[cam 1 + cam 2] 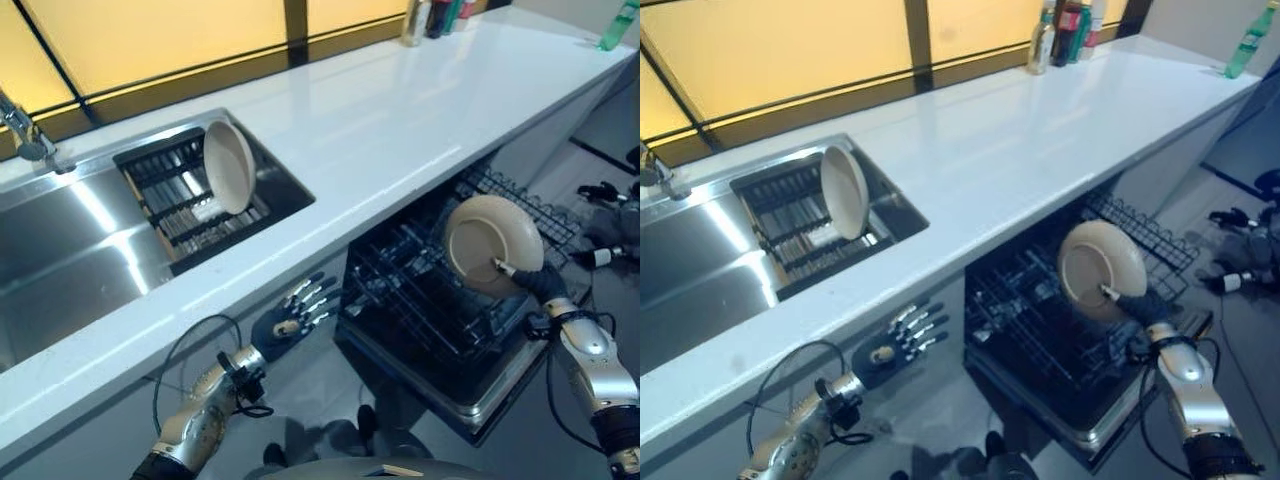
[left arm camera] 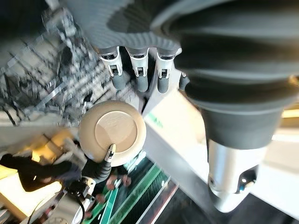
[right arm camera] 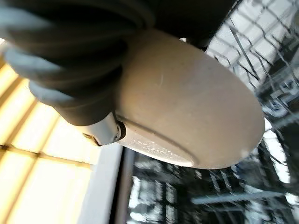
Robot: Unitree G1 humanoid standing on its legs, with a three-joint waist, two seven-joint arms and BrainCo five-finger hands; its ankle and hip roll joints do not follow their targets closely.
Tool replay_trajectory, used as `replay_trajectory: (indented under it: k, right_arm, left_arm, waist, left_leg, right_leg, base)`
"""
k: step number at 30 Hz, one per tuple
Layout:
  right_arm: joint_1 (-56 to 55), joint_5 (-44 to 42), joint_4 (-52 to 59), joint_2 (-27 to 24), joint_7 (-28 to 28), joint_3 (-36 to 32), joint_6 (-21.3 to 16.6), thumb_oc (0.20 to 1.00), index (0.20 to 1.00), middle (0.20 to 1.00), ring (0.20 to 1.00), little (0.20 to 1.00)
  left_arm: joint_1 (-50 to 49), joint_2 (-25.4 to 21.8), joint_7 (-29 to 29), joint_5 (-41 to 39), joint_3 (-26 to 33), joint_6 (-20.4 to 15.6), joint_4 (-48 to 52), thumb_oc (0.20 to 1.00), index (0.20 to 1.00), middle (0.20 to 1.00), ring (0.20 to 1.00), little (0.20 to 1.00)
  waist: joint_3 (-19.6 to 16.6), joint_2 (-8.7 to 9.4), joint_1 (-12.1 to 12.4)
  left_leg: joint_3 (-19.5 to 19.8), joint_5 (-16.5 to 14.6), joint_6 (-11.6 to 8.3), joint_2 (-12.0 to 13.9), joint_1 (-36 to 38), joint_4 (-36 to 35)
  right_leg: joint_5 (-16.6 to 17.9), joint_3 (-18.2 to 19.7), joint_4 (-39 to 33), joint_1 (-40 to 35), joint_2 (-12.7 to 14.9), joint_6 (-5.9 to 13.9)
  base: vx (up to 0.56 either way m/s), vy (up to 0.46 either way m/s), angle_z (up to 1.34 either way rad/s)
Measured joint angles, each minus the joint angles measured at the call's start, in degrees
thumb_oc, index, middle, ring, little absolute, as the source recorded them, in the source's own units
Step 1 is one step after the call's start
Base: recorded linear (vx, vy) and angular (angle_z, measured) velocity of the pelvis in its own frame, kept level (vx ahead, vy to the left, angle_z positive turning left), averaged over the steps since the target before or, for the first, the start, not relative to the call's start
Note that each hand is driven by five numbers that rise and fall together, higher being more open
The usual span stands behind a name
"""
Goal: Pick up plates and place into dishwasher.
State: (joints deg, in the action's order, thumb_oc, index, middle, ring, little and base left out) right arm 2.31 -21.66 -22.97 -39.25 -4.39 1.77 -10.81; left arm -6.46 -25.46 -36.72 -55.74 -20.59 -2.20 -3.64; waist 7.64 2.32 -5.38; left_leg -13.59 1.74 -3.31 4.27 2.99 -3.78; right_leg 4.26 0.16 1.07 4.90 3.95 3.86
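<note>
rack [image 1: 420,300]: open above | countertop [image 1: 400,130] overhangs rear | plate [image 1: 492,243] over rack

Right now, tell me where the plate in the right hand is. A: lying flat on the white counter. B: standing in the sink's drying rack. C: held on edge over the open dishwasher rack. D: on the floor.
C: the right hand grips the beige plate on edge above the dishwasher rack; a second plate stands in the sink rack.
</note>
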Motion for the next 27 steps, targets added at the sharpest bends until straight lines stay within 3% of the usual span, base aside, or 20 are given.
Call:
replay_trajectory:
  k: [6, 14, 19, 27]
  right_arm:
    - [6.6, 8.2, -12.6, 0.3, 6.0, 5.3, 2.8, 0.2, 0.2, 0.2, 0.2, 0.2]
    - [9.3, 23.1, -15.6, 0.3, 6.1, 8.0, 5.8, 0.2, 0.2, 0.2, 0.2, 0.2]
    - [9.1, 28.8, -16.7, 0.2, 4.4, 8.1, 6.8, 0.2, 0.2, 0.2, 0.2, 0.2]
    - [6.8, 30.1, -16.8, -0.1, 4.7, 8.0, 6.7, 0.2, 0.2, 0.2, 0.2, 0.2]
  left_arm:
    - [-0.3, -1.4, -0.9, 0.5, 1.8, 0.9, 0.0, 1.0, 1.0, 1.0, 1.0, 1.0]
    - [-1.1, -2.5, -3.6, 0.5, 3.7, 2.3, 0.0, 1.0, 1.0, 1.0, 1.0, 1.0]
    - [-1.2, -2.5, -4.4, 0.4, 4.0, 3.4, 0.0, 1.0, 1.0, 1.0, 1.0, 1.0]
    - [-1.2, -2.5, -5.4, 0.1, 4.6, 4.2, 0.0, 1.0, 1.0, 1.0, 1.0, 1.0]
  waist:
    - [1.3, 0.24, 3.5]
    - [1.5, -0.01, 3.2]
    - [1.8, -1.82, 2.9]
    - [1.4, -2.52, 2.9]
  left_leg:
    - [3.3, -0.2, -0.24, 0.1, -0.6, 1.5]
    - [4.1, -0.2, -0.22, 0.2, 1.6, 1.0]
    - [3.6, -0.2, -0.22, 0.2, 3.5, 0.3]
    - [3.1, -0.2, -0.22, 0.3, 4.1, 0.0]
  right_leg:
    - [-0.1, -3.0, -1.1, -2.5, 0.3, -0.11]
    - [-0.9, -3.7, -1.2, -4.9, 0.4, 0.02]
    - [-1.0, -3.4, -1.1, -6.1, 0.4, 0.02]
    - [-1.0, -3.0, -0.9, -6.3, 0.4, 0.04]
  base:
    - [0.07, -0.06, 0.28]
    - [0.1, 0.024, 0.05]
    - [0.08, 0.031, -0.04]
    - [0.0, -0.007, -0.04]
